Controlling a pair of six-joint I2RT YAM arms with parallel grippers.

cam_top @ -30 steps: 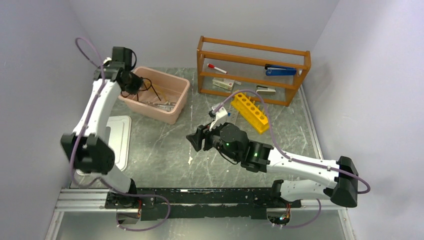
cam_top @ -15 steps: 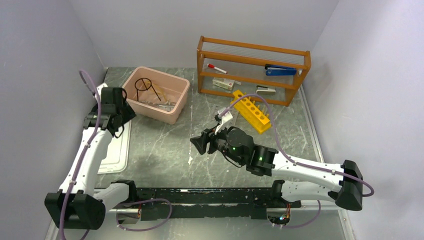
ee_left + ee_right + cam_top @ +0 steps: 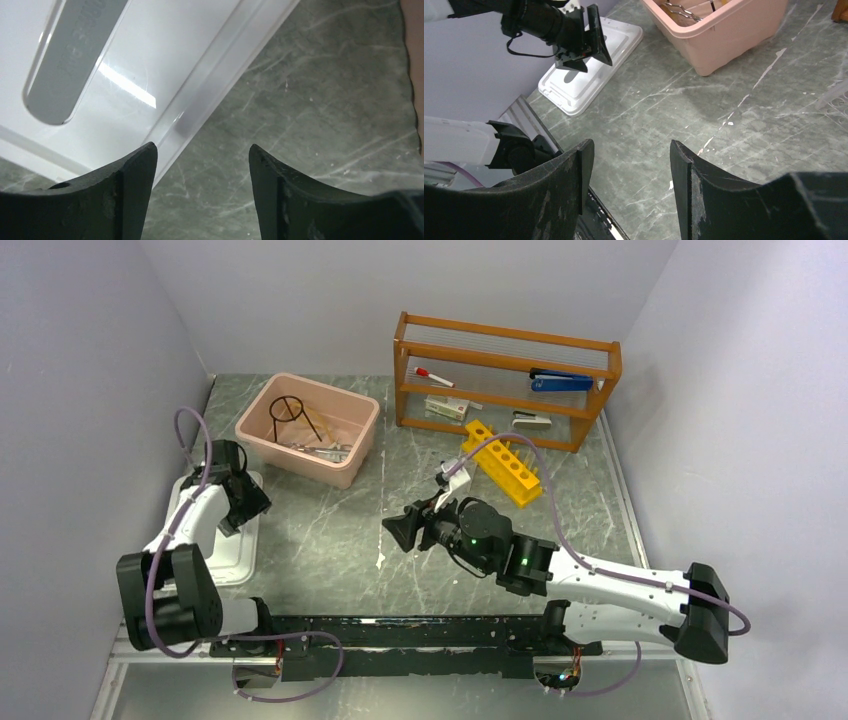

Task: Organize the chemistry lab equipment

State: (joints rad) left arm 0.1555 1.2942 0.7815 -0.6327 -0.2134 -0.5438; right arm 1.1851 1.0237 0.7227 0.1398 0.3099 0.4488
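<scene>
Pink plastic forms the bin (image 3: 300, 462) at the back left of the grey-green marbled worktop (image 3: 330, 530), and some of the lab equipment that can be made out lies inside it. The black wire ring stand (image 3: 288, 408) sits in its far left part, the tan rubber tubing (image 3: 316, 421) is just beside the stand, and the silvery metal tongs (image 3: 322, 450) lie along the near side. The left claw (image 3: 250, 508) hangs low over the right edge of a white lid (image 3: 225, 545) that lies flat on the worktop, near the bin's left front corner. Its jaws stand apart with nothing between them, and its wrist view shows only the lid's rim and bare stone in the gap. The right claw (image 3: 398, 530) is near the middle of the worktop, pointing left toward the bin, and it too is spread wide and empty. Behind it a yellow test-tube rack (image 3: 500, 462) lies at an angle in front of a wooden shelf (image 3: 505, 340), which holds a red-capped marker (image 3: 433, 376) and a blue stapler (image 3: 560, 382).
</scene>
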